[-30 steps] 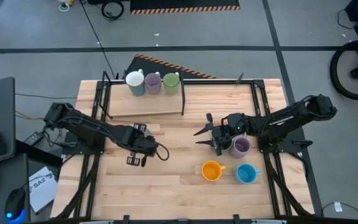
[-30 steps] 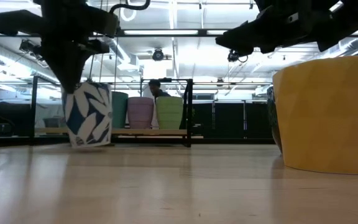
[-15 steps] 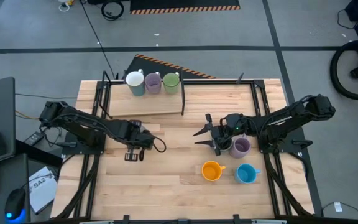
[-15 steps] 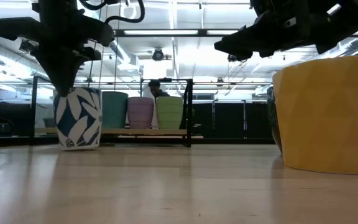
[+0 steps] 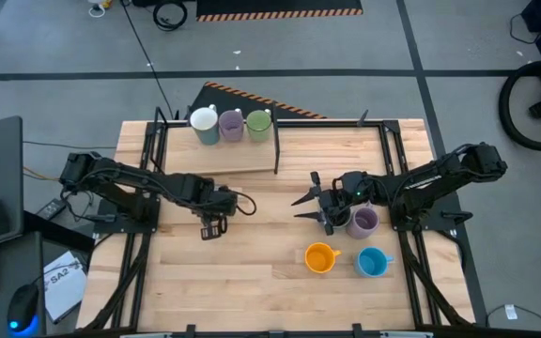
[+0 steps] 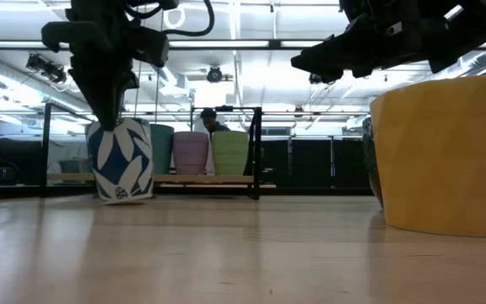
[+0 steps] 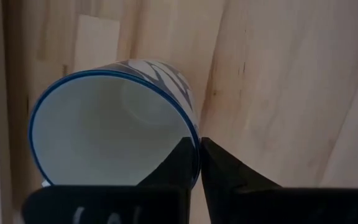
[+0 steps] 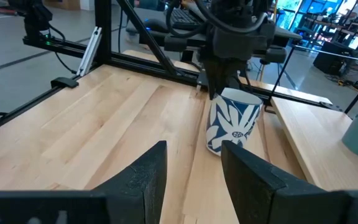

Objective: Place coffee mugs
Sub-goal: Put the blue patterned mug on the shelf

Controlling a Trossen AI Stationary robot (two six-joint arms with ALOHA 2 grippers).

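Observation:
A white mug with a blue leaf pattern (image 5: 211, 229) (image 6: 121, 160) is at the table's left middle, my left gripper (image 7: 197, 144) (image 6: 110, 116) shut on its rim from above. Three coffee mugs, teal (image 5: 204, 122), lilac (image 5: 231, 124) and green (image 5: 259, 122), stand on a raised board (image 5: 219, 158) at the far side. A lilac mug (image 5: 363, 222), an orange mug (image 5: 319, 257) and a blue mug (image 5: 372, 262) stand on the table at the right. My right gripper (image 5: 301, 205) (image 8: 192, 149) hovers open beside the lilac mug, pointing at the patterned mug. My left gripper pinches the patterned mug's wall at the blue rim (image 7: 193, 138), one finger inside the mug and one outside. The fingers come from above, pointing steeply down. The mug hangs slightly tilted (image 8: 232, 121); I cannot tell whether its base touches the table.
A black frame (image 5: 158, 141) borders the board and runs along both table sides. Bare wood lies between the two grippers and toward the near edge. A person (image 6: 213, 118) shows far behind the table in the low view.
My left gripper has carried the patterned mug a little toward the far edge and the board, rolling its wrist. The mug has turned about with it and kept low over the table. The right arm has kept still.

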